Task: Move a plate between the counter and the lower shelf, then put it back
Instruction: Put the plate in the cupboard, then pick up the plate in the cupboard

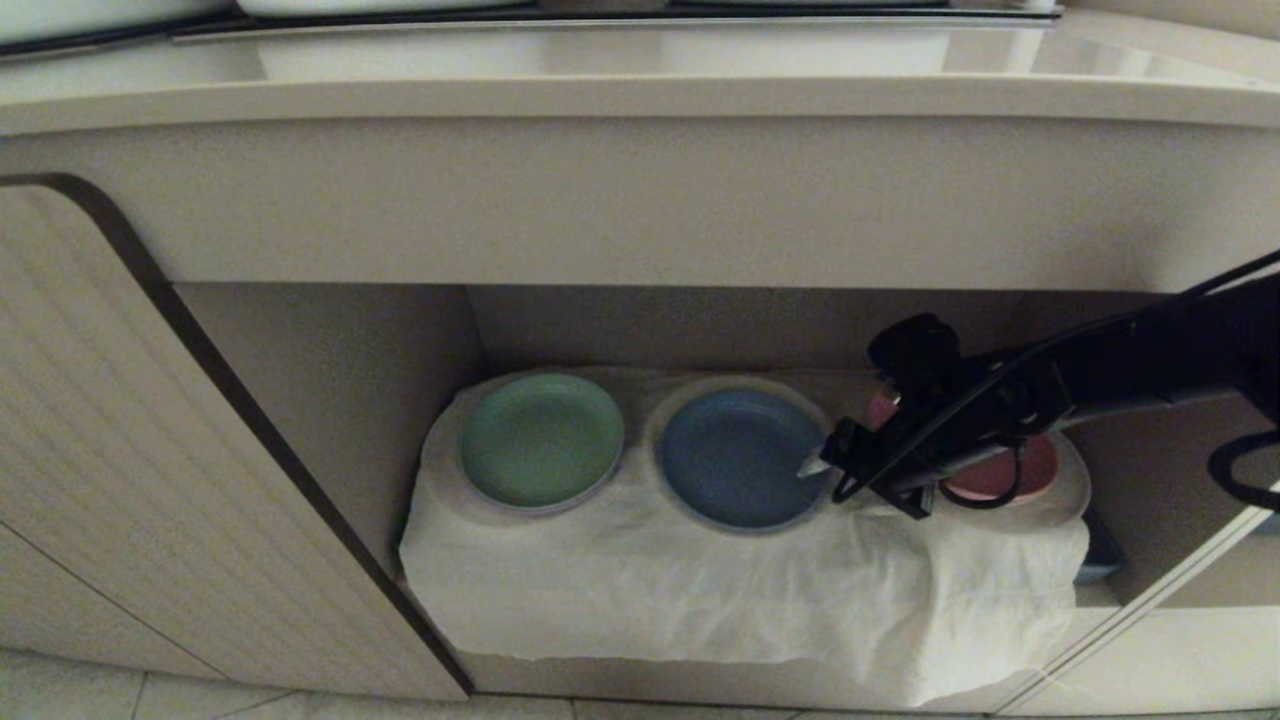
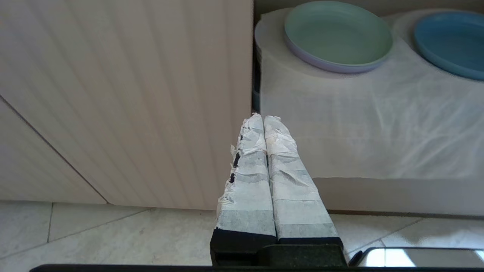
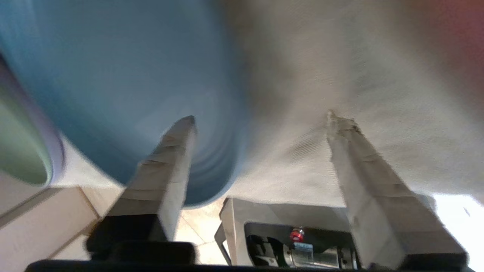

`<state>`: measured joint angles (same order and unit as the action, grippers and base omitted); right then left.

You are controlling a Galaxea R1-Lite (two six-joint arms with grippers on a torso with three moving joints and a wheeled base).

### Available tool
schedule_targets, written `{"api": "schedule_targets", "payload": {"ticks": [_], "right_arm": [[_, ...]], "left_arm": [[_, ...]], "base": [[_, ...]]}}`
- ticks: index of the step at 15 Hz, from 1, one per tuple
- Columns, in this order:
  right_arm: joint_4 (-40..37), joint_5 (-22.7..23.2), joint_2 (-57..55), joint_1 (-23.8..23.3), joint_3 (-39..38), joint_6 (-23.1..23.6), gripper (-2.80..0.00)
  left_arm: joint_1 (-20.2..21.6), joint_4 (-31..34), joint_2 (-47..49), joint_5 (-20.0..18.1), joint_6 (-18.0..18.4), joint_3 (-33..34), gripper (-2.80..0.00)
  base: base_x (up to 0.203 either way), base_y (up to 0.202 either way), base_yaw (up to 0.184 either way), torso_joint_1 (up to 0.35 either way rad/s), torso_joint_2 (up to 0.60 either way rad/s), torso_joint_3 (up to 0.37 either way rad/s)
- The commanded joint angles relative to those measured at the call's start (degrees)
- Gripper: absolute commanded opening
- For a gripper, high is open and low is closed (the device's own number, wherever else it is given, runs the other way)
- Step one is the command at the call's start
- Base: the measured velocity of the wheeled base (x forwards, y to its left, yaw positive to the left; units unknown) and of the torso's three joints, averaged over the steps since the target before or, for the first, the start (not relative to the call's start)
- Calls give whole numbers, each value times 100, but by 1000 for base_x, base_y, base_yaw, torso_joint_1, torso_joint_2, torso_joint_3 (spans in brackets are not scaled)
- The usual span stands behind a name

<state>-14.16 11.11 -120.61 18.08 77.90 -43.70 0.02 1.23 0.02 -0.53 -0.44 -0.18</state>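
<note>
The light blue plate (image 1: pixel 738 458) lies flat on the middle hump of the white cloth (image 1: pixel 700 580) in the lower shelf (image 1: pixel 330 400). My right gripper (image 1: pixel 822 462) hovers at the plate's right rim. In the right wrist view it (image 3: pixel 261 115) stands open, its taped fingers wide apart: one finger is over the blue plate (image 3: pixel 113 75), the other over the cloth (image 3: pixel 340 75), and nothing is between them. The counter (image 1: pixel 640 95) runs across above the recess. My left gripper (image 2: pixel 264 118) is parked low outside the cabinet, shut and empty.
A green plate (image 1: pixel 541 440) sits on the left hump and a pink plate (image 1: pixel 1000 472) on the right one, mostly behind my right arm. An open cabinet door (image 1: pixel 120 450) stands at the left. Tiled floor (image 2: pixel 94 234) lies below.
</note>
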Motion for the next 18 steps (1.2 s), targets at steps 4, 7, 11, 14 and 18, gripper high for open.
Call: {"api": "schedule_targets", "payload": {"ticks": [4,7,11,14,18], "right_arm": [[-322,31,304,3,-147,422,0],[-347,32,512,3,-282,423,0],[-542,32,817,3,-454,424,0],[-775,41,1080,11,-519,432,0],[-936,53,1561,11,-1217,822,0]], "left_arm": [[-2,0,-2,0,-9,1,-280],[-2,0,-2,0,-1,1,-280],[-2,0,-2,0,-6,1,-280],[-2,0,-2,0,0,1,-280],[-2,0,-2,0,-5,1,-280]], "base": [[0,0,0,0,0,0],[0,0,0,0,0,0],[0,0,0,0,0,0],[0,0,0,0,0,0],[0,0,0,0,0,0]]}}
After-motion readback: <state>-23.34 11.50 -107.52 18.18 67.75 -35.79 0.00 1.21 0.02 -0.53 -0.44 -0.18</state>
